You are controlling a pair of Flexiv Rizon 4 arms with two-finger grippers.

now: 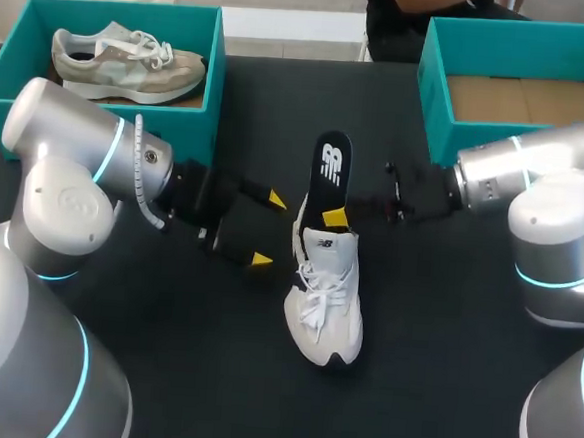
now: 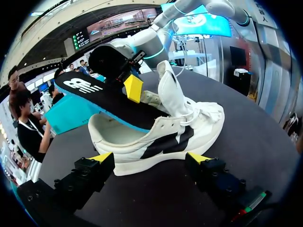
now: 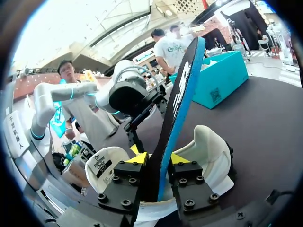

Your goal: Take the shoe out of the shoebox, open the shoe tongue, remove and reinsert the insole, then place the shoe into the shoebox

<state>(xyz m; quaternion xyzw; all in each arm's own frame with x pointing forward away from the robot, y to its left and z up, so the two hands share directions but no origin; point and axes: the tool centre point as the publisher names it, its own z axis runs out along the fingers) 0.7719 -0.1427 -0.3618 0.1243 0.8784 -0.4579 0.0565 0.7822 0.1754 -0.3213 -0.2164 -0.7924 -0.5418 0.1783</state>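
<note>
A white shoe [image 1: 324, 301] lies on the black table, toe toward me, its tongue pulled up. A black insole [image 1: 330, 167] with a blue underside sticks up out of the shoe's heel opening, tilted away. My right gripper [image 1: 334, 214] reaches in from the right; in the right wrist view the insole [image 3: 182, 90] stands between its fingertips [image 3: 158, 158], which are slightly apart and closing. My left gripper [image 1: 268, 229] is wide open just left of the shoe. In the left wrist view the shoe [image 2: 161, 132] lies ahead of that gripper [image 2: 150, 158], untouched.
An empty teal shoebox [image 1: 431, 88] with a cardboard floor stands at the back right. A second teal box [image 1: 214, 73] at the back left holds a beige sneaker [image 1: 123, 62]. Bare black tabletop lies in front of the shoe.
</note>
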